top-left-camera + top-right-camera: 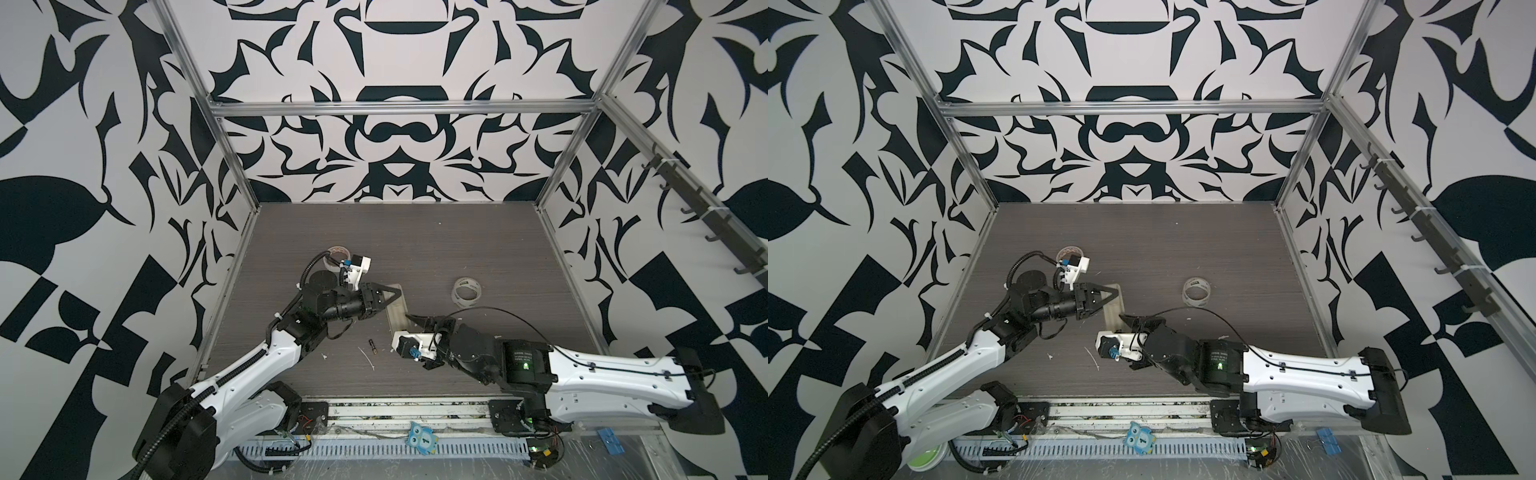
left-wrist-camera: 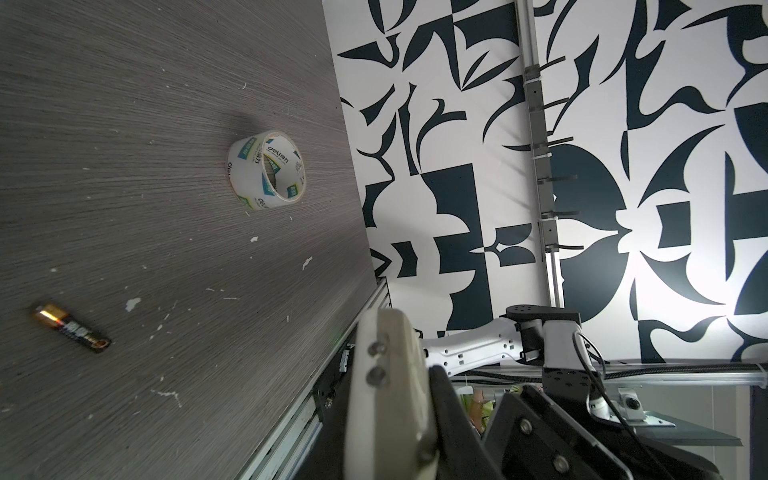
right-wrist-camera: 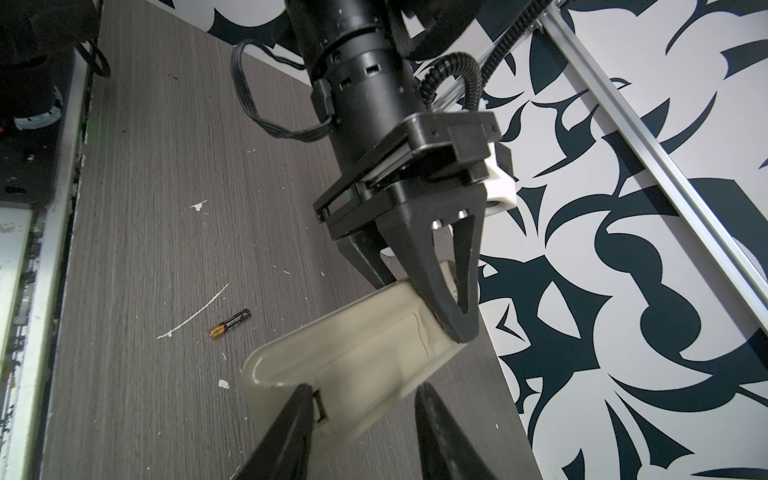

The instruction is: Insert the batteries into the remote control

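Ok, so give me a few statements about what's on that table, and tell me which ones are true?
1. The left gripper holds the remote. True.
2. The remote shows its buttons. False: its plain beige back shows.
3. Two batteries lie on the table. False: only one battery shows there.
4. That battery lies apart from the remote. True.
5. There is just one tape roll. False: there are two, a tape roll on the right and a second roll further left.
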